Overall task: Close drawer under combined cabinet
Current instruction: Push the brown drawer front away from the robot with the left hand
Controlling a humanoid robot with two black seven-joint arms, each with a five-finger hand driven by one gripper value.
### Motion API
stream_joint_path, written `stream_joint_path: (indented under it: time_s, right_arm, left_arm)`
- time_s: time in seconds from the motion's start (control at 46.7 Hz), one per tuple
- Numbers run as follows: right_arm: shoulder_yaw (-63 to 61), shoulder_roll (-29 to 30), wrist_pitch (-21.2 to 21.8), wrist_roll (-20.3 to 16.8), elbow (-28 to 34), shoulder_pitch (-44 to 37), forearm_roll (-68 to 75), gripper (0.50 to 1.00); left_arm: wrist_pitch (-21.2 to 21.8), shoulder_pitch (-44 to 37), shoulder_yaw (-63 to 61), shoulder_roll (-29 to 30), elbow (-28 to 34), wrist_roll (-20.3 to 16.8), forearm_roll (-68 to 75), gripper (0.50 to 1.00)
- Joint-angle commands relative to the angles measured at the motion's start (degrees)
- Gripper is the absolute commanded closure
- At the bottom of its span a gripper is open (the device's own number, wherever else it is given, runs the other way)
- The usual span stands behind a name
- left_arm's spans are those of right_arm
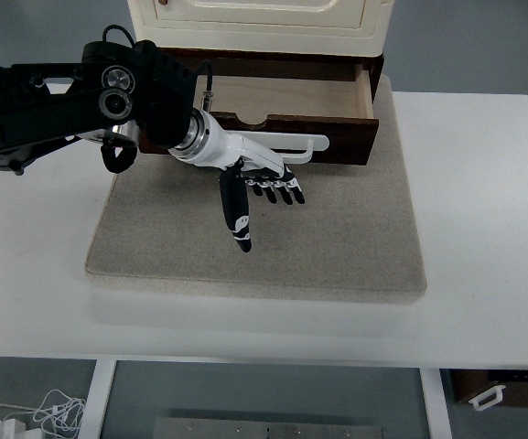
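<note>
**Reaching in to press the open drawer shut**

Reaching across from the picture's left edge, the left arm (pixel 53 105) brings the left hand (pixel 256 178) right up against the drawer (pixel 291 105), which is the thing to be closed and serves here as the landmark. The drawer is pulled well out from the base of the cream cabinet (pixel 254 23), its pale wooden inside bare as far as can be seen, its dark brown front panel (pixel 346 146) facing the robot.

The hand sits just in front of that panel, at its left half, over the white bar handle (pixel 296 143) that runs along the front. Its fingers are spread and relaxed, holding nothing: four point down and toward the robot, and the thumb (pixel 237 208) hangs longer and lower over the grey mat (pixel 355 238) that lies under the drawer and cabinet. Whether the back of the hand is touching the handle or just beside it cannot be told from this angle.

An empty, flat hand suits a push better than a grasp, so the placement looks deliberate: the palm side or knuckles can bear on the front and drive it back toward the cabinet. Being left of the drawer's middle, the push may skew the drawer in its slot.

The mat rests on a white table (pixel 483 229). No right arm shows.
</note>
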State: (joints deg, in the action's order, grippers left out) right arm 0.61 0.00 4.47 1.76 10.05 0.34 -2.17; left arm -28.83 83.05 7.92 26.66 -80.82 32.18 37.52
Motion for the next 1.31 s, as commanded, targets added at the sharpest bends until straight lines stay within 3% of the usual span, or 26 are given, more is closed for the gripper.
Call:
stream_joint_path:
  time_s: [0.0, 0.557, 0.707, 1.286]
  right_arm:
    - [0.0, 0.0, 0.0, 0.0, 0.0, 0.0, 0.0, 0.548]
    - [0.0, 0.0, 0.0, 0.0, 0.0, 0.0, 0.1, 0.548]
    - [0.0, 0.0, 0.0, 0.0, 0.0, 0.0, 0.0, 0.548]
    - [0.0, 0.0, 0.0, 0.0, 0.0, 0.0, 0.0, 0.548]
  left_arm:
    - [0.0, 0.0, 0.0, 0.0, 1.1, 0.0, 0.1, 0.504]
    - [1.1, -0.2, 0.7, -0.2, 5.6, -0.3, 2.6, 0.506]
    - [4.3, -0.2, 0.7, -0.6, 6.6, -0.2, 2.5, 0.504]
    - [5.8, -0.3, 2.3, -1.0, 12.2, -0.4, 2.5, 0.504]
